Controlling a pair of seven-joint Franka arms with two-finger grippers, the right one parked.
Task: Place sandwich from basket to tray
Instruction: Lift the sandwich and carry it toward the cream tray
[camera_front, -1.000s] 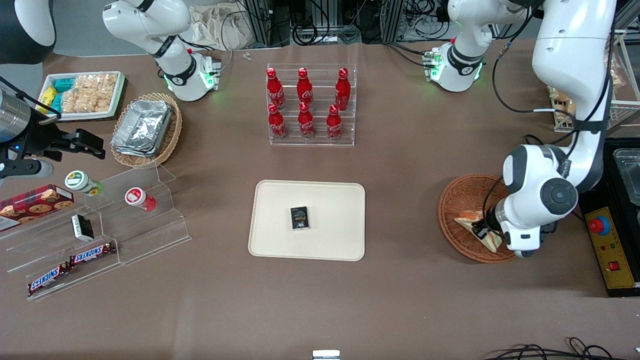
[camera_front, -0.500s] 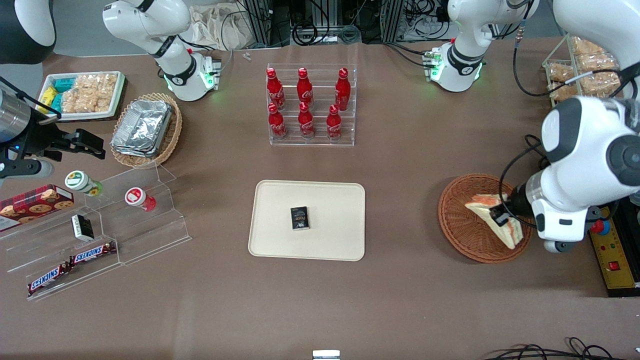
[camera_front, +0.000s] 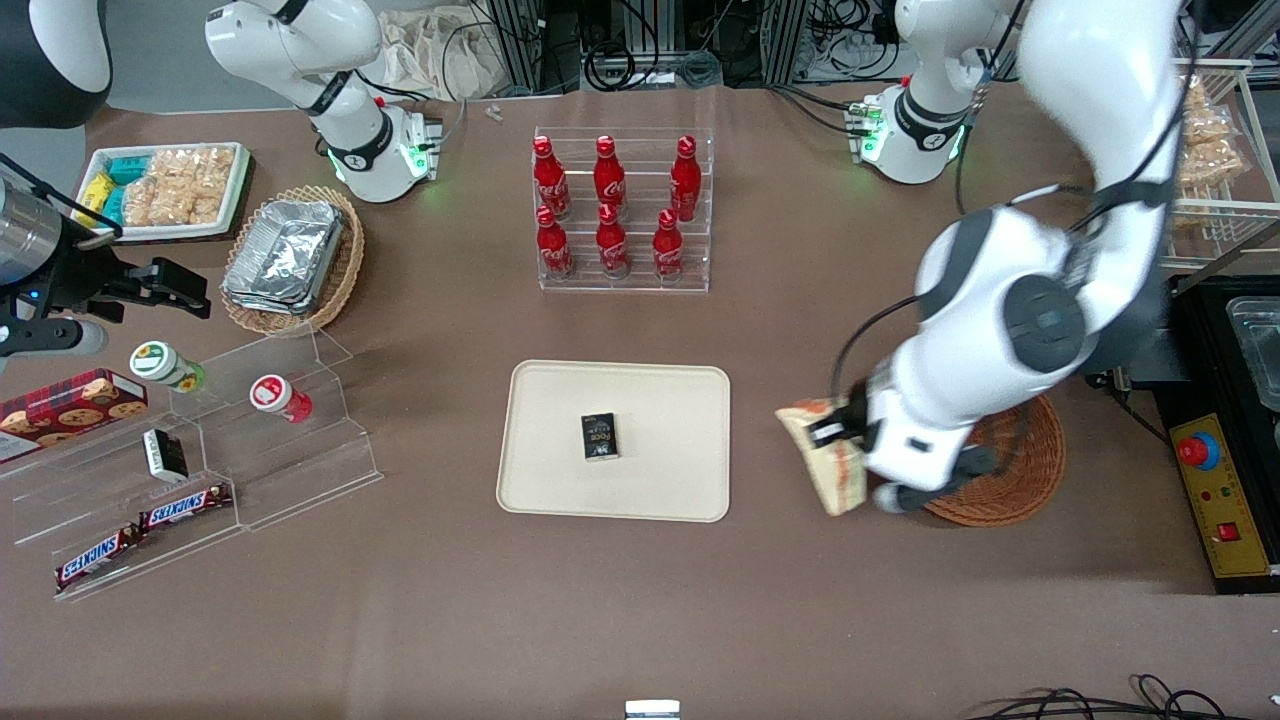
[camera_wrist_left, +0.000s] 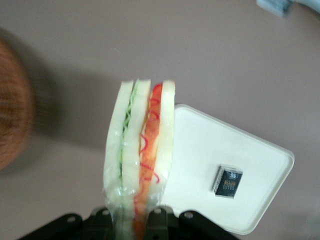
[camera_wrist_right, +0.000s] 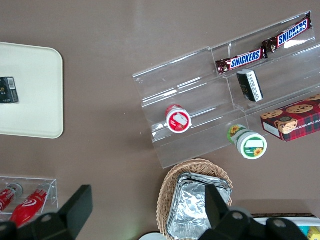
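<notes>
The gripper (camera_front: 835, 432) is clamped on the sandwich (camera_front: 828, 462), holding it in the air above the bare table between the tray (camera_front: 655, 490) and the basket (camera_front: 1022, 478), clear of both. In the wrist view the sandwich (camera_wrist_left: 141, 160) hangs from the gripper (camera_wrist_left: 134, 220) with its red and green filling edge showing, the tray (camera_wrist_left: 260, 200) off to one side. A small black box (camera_front: 599, 436) lies on the tray's middle. Farther from the front camera stands a clear rack of red bottles (camera_front: 612, 208).
</notes>
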